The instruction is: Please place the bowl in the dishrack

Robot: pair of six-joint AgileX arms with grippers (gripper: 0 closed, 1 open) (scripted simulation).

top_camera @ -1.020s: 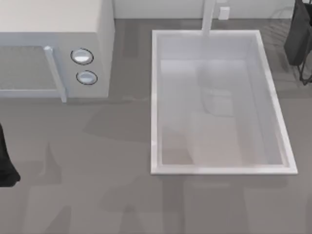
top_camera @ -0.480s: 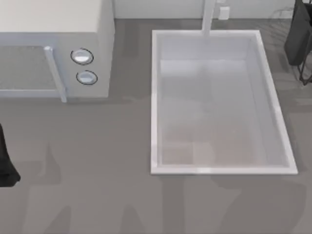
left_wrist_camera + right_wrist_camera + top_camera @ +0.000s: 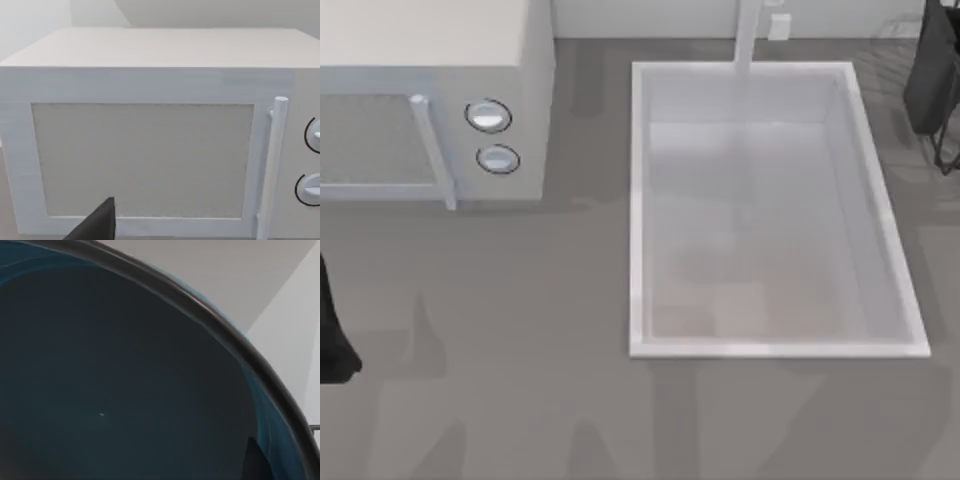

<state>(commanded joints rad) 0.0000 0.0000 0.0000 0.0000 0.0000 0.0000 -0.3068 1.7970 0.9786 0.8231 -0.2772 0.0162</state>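
The grey bench (image 3: 520, 350) carries, from biggest down, a white sink (image 3: 640, 200) right of centre and a white microwave (image 3: 430, 60) at far left, with two round knobs (image 3: 488, 116) on its face. My right arm (image 3: 932, 70) is out of the top view, whose far right edge shows a dark part and thin wire lines of the dishrack (image 3: 948, 160); my left arm (image 3: 332, 340) sits parked at the left edge. The bowl (image 3: 125, 390) is right in front of the right wrist camera, its dark teal inside and thick rim curving across, so I judge it is carried at that arm, above the rack. I cannot tell how the right gripper's grip is set, nor the left gripper's. The bowl looks rigid, glossy, likely slippery and breakable, so the rim is the sensible place to pinch, and it should be set down gently. The right wrist view gives the bowl close up; the left wrist view faces the microwave door and its handle (image 3: 272, 165); the top view gives the layout.
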